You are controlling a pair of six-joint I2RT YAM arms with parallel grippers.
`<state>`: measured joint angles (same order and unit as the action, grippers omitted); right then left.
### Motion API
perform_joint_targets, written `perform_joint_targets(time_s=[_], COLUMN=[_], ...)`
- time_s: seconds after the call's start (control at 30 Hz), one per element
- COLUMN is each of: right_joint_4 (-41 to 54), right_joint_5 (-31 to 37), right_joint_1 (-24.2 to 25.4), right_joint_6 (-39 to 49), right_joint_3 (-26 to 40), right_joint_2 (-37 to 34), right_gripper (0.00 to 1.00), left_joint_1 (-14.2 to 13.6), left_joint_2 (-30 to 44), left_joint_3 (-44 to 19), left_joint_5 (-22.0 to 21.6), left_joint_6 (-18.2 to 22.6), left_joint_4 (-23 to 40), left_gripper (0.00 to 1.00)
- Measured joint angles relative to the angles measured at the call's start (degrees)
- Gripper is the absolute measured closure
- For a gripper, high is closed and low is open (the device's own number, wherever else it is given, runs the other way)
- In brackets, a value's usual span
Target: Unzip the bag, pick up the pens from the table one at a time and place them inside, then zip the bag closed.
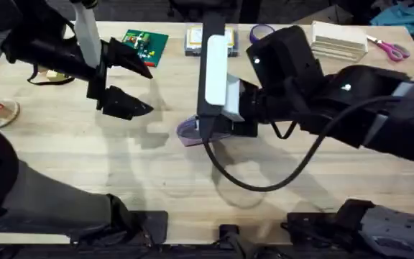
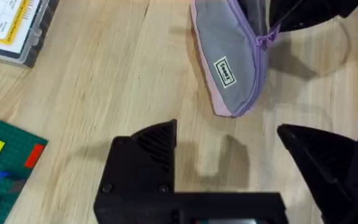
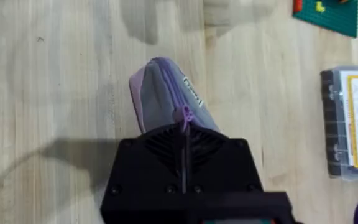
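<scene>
Bag: one lilac pouch [image 3: 166,93] with grey sides is lying on the counter [image 1: 85,165] near its middle, zipper seam facing up.
Bag label: one small white tag [image 2: 224,71] is showing on the grey side panel.
Zipper pull: one purple tab [image 3: 183,116] is sitting right at the tips of the right gripper, with the seam running away from it.
Right gripper: [image 3: 184,146] its two black fingers are pressing together over the bag's end at the pull; whether the tab itself is pinched I cannot tell.
Right arm: it is reaching across the middle of the counter and covering most of the bag in the overhead view, leaving one lilac end [image 1: 187,132] exposed.
Left gripper: [image 2: 229,146] its two fingers are standing wide apart, holding nothing, hovering over bare wood just beside the bag's rounded end.
Open room: bare planks are lying between the left gripper and the bag, and along the near strip of the counter.
Far edge items: one green brick plate [image 1: 144,45], one clear box with a yellow label [image 1: 192,41], one purple tape roll [image 1: 261,32], one cream stacked case [image 1: 338,39], and one pink-handled pair of scissors [image 1: 389,49] are lining the far side, well apart from the bag.
Left edge: one small tan item with a red mark [image 1: 0,109] is sitting near the rim.
</scene>
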<state>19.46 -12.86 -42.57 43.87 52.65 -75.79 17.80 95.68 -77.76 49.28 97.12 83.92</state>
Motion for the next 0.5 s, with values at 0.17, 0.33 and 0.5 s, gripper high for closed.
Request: perform_joint_targets(time_s=[0.17, 0.33, 0.5], right_joint_4=[0.2, 0.3, 0.2], right_joint_5=[0.0, 0.0, 0.0], right_joint_1=[0.0, 0.0, 0.0], right_joint_6=[-0.6, -0.6, -0.6], right_joint_3=[0.0, 0.0, 0.0], right_joint_2=[1.7, 1.9, 1.9], right_gripper=[0.969, 0.969, 0.969], left_joint_1=[0.0, -0.6, -2.9], left_joint_2=[0.0, 0.0, 0.5], left_joint_3=[0.0, 1.2, 5.5], left_joint_5=[0.4, 0.8, 2.3], left_joint_6=[0.0, 0.5, 2.0], left_joint_4=[0.0, -0.6, -2.9], left_gripper=[0.007, 0.007, 0.007])
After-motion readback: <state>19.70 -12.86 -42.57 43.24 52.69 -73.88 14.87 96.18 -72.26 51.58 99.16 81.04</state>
